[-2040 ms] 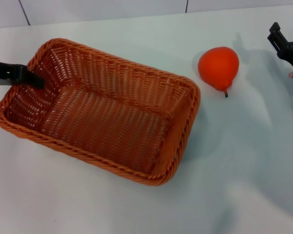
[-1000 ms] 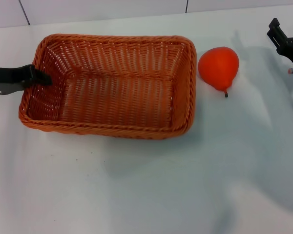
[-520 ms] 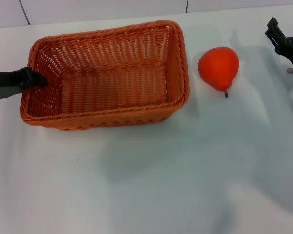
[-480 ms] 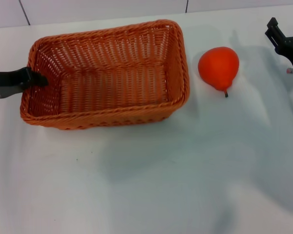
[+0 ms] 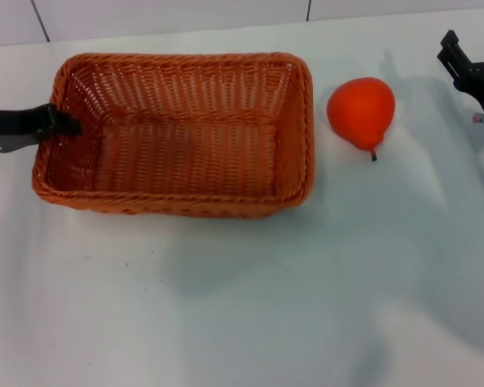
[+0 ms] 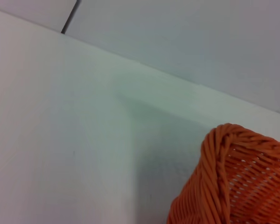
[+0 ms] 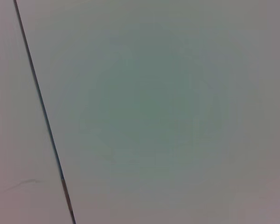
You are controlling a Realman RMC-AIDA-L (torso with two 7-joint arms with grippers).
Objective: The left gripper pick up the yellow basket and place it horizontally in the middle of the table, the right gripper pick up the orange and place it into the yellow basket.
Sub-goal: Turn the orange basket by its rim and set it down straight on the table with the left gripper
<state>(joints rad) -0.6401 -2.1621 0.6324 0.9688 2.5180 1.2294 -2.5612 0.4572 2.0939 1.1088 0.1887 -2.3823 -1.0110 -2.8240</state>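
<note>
The left end effector (image 5: pixel 58 122) comes in from the left edge of the head view, its arm lying low and almost level over the counter (image 5: pixel 250 306). Its slim black tip sits on the left short rim of the basket (image 5: pixel 177 133), closed on that rim – one part is inside the wall, the rest outside. The basket stands in the far left-centre part of the counter with its long side running left to right, nearly square to the view. Its bottom is bare weave. The shadow under its near side is wide, so I cannot tell whether it rests fully on the counter or is a little lifted.

In the left wrist view only one braided corner of the basket (image 6: pixel 238 182) shows, over the white counter (image 6: pixel 60 140).

The orange (image 5: pixel 360 111) lies on the counter just right of the basket's right end, apart from it, with its small dark stem pointing toward the near side.

The right end effector (image 5: pixel 468 71) is at the far right edge, raised above the counter and well apart from the orange – its fingers are open. The right wrist view shows only a plain pale surface with one dark seam (image 7: pixel 42 116).
</note>
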